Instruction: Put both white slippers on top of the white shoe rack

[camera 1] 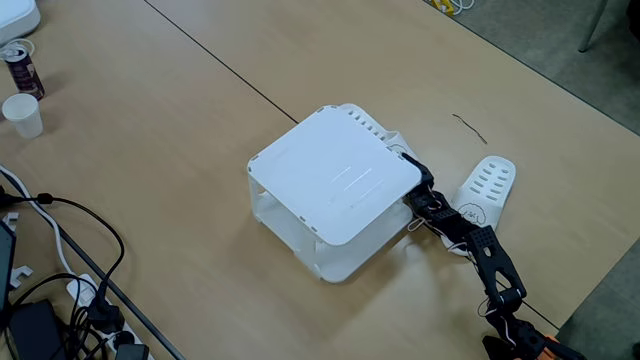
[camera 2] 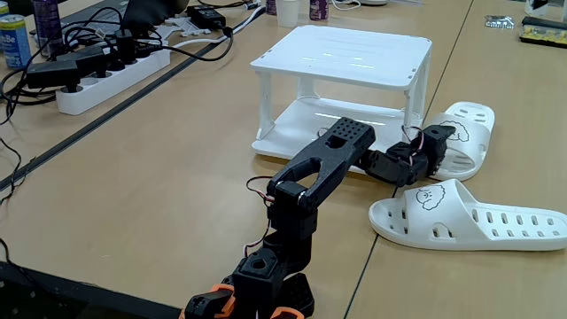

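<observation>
White shoe rack (camera 2: 342, 55) top bare; fingers (camera 2: 436, 142) at far slipper (camera 2: 465, 135), grip unclear; near slipper (camera 2: 469, 218) beside.

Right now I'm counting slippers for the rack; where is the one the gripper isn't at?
In a fixed view, the free slipper lies flat on the table at lower right, in front of the other slipper and right of the gripper, off the rack.

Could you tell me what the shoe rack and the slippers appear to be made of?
The white shoe rack looks like glossy moulded plastic: its flat top reflects light streaks. The white slippers seem to be matte, soft plastic or foam, with moulded oval vents; which one I cannot say.
</observation>
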Controlling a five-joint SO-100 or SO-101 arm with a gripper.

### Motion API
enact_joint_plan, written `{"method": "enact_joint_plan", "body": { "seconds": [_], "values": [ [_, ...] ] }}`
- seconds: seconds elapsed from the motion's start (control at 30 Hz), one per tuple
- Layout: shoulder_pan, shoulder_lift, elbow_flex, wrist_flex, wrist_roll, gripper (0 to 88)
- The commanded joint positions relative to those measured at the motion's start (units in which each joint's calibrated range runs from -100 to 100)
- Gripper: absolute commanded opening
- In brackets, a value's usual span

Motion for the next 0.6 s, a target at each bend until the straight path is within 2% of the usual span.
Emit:
{"method": "enact_joint_plan", "body": {
  "seconds": [0.0,0.1,0.17,0.3,0.57],
  "values": [
    [0.1,1.8,-7.5,2.2,0.4,25.5],
    [0.1,4.4,-11.0,3.5,0.4,25.3],
    [0.1,5.6,-13.1,4.3,0.4,21.9],
    [0.5,6.4,-14.6,6.5,0.4,1.0],
    [1.2,6.2,-14.6,6.8,0.4,0.7]
  ]
}}
